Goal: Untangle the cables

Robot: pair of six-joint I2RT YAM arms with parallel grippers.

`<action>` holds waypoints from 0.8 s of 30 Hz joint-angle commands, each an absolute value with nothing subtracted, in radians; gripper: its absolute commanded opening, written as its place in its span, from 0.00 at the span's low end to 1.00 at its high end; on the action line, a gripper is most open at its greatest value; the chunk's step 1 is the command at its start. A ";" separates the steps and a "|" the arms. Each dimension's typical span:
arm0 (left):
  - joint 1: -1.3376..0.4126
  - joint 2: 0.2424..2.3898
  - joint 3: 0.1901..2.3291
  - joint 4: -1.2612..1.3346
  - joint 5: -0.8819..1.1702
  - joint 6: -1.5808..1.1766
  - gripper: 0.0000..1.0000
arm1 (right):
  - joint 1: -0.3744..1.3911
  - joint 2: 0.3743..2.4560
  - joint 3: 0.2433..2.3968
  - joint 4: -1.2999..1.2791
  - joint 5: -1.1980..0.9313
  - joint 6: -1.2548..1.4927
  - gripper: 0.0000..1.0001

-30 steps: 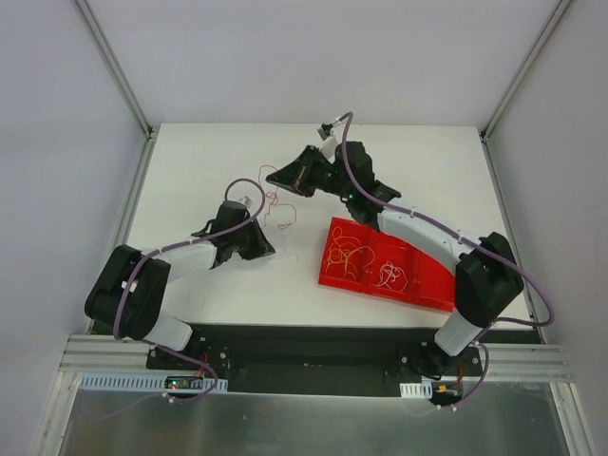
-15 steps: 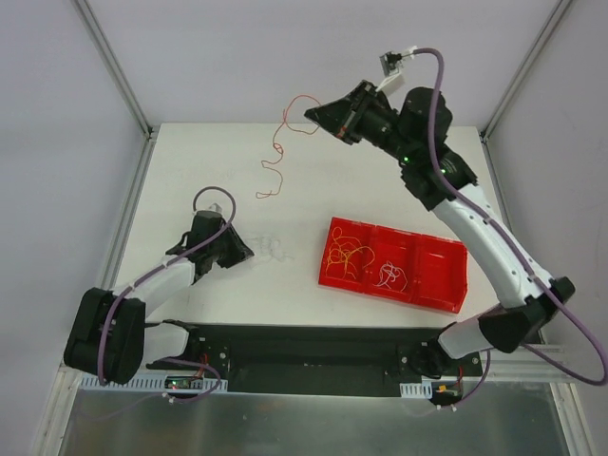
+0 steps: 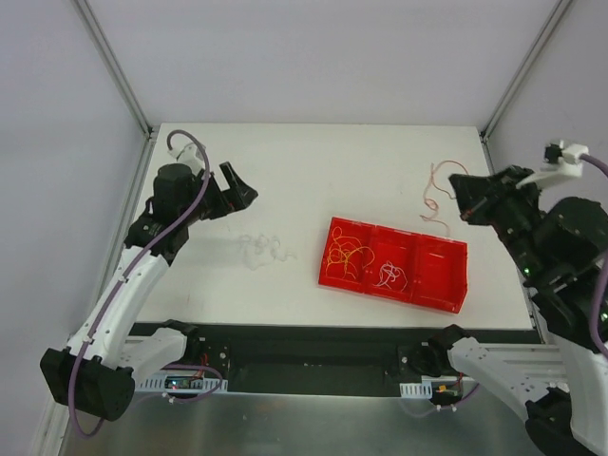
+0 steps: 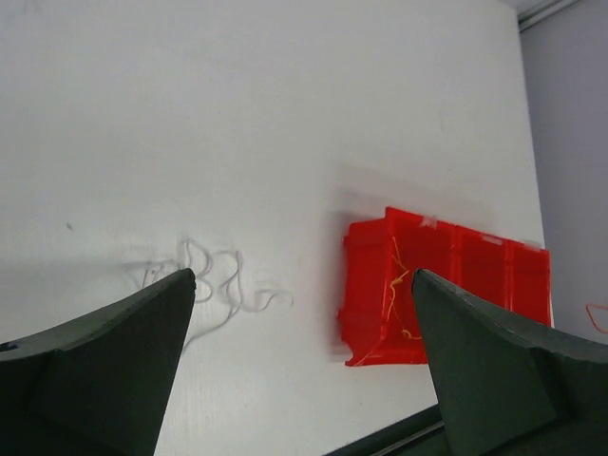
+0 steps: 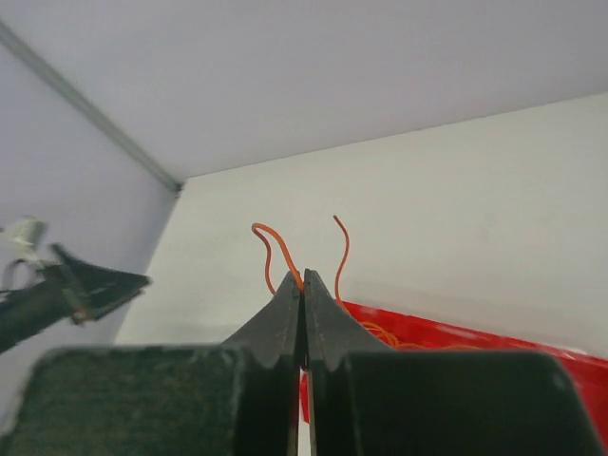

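My right gripper point(image 3: 455, 193) is shut on a thin reddish-orange cable point(image 3: 433, 195) and holds it in the air past the tray's far right corner. In the right wrist view the strand point(image 5: 269, 249) curls up out of the closed tips point(image 5: 304, 277). A white curly cable point(image 3: 258, 250) lies loose on the table, left of the tray. My left gripper point(image 3: 237, 190) hangs open above the far left of the table with nothing between its fingers point(image 4: 302, 285); the white cable point(image 4: 220, 280) shows below it.
A red three-compartment tray point(image 3: 442, 271) sits at centre right. Its left compartment holds orange-yellow cables point(image 3: 347, 255) and its middle one white and reddish cables point(image 3: 389, 275). The left wrist view shows the tray point(image 4: 475, 266) too. Frame posts stand at the table's back corners.
The right arm swung from the far middle to the right side, carrying the reddish cable. The left gripper opened, lifted and drew back to the far left, leaving the white cable on the table.
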State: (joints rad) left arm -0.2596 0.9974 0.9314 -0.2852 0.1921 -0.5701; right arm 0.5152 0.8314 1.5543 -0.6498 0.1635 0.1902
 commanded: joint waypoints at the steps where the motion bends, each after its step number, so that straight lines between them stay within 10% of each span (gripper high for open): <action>1: -0.249 1.000 1.092 -0.347 0.163 -0.459 0.97 | 0.500 0.778 1.522 -0.923 0.570 0.104 0.01; 24: -0.239 1.184 1.124 -0.333 0.296 -0.357 0.92 | 0.446 0.759 1.419 -0.940 0.666 0.121 0.00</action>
State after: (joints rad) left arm -0.2470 1.2007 1.1328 -0.3538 0.2790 -0.3809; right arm 0.4549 0.7124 1.2991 -0.9771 0.6724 0.1650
